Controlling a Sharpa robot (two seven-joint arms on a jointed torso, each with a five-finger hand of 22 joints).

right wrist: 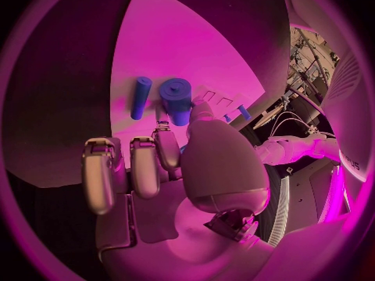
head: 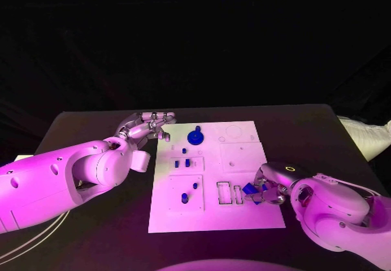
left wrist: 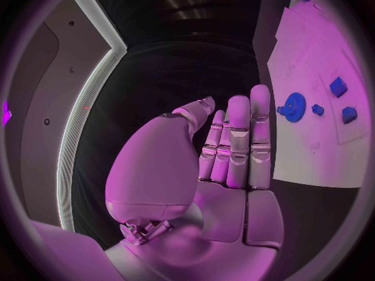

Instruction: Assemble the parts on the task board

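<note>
Now the right robot hand [head: 271,189] pinches a blue part [head: 250,189] over the task board [head: 244,217].

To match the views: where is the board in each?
Head: board in the picture's middle.
Left wrist: beside the left hand's fingers, gear on it.
Right wrist: beyond the right hand's fingers.
Shared landmark: the black table around it.

One white task board [head: 213,217] on one black table [head: 98,237]. On the board: one blue gear [head: 195,136], five small blue parts, two silver hands.
</note>
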